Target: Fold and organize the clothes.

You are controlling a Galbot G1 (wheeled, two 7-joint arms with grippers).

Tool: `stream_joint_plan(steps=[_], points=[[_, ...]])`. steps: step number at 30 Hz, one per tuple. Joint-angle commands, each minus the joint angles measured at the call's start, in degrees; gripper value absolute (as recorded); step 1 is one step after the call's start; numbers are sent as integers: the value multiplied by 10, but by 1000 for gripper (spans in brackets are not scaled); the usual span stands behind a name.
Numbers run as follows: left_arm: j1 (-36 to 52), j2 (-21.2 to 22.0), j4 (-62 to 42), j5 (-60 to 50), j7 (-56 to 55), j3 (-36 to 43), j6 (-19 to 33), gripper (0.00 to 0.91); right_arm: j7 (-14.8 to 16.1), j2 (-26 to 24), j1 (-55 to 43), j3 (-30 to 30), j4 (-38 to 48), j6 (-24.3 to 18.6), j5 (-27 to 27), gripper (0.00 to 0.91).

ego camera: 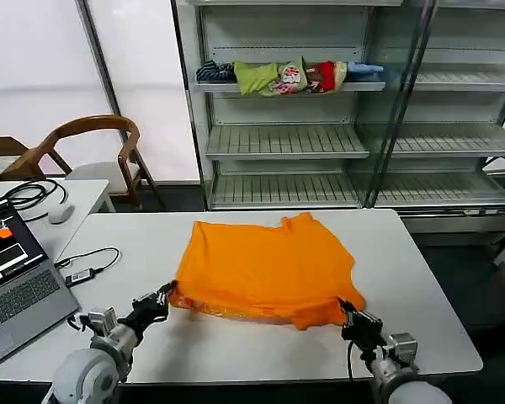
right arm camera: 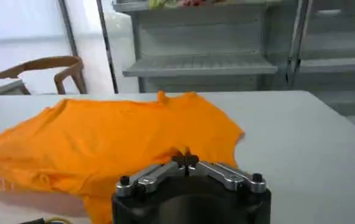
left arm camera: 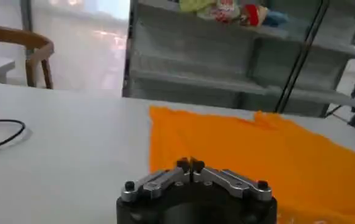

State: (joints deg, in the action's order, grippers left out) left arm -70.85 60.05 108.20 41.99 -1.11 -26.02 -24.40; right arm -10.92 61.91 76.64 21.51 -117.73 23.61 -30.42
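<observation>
Laptop point(ego camera: 17, 286), cable point(ego camera: 88, 268) left of T-shirt point(ego camera: 265, 265).

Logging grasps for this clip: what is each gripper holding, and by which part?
Both hold the orange T-shirt by its near edge: the left gripper is shut on the near left corner, the right gripper on the near right corner.

White table point(ego camera: 421, 278) with orange T-shirt point(ego camera: 265, 265), laptop point(ego camera: 17, 290), cable point(ego camera: 88, 268).
</observation>
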Motion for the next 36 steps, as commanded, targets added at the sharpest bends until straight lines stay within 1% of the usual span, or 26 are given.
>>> stream_joint_plan(steps=[1, 11, 19, 36], points=[[71, 0, -61, 18, 6, 13, 7, 20, 2, 1, -67, -15, 54, 2, 0, 0], [119, 10, -136, 12, 17, 48, 19, 20, 10, 13, -89, -28, 100, -9, 17, 0], [124, 8, -149, 6, 24, 55, 20, 20, 12, 20, -105, -38, 129, -14, 27, 0], [144, 10, -177, 0, 35, 63, 25, 20, 16, 27, -129, -44, 155, -18, 31, 0]])
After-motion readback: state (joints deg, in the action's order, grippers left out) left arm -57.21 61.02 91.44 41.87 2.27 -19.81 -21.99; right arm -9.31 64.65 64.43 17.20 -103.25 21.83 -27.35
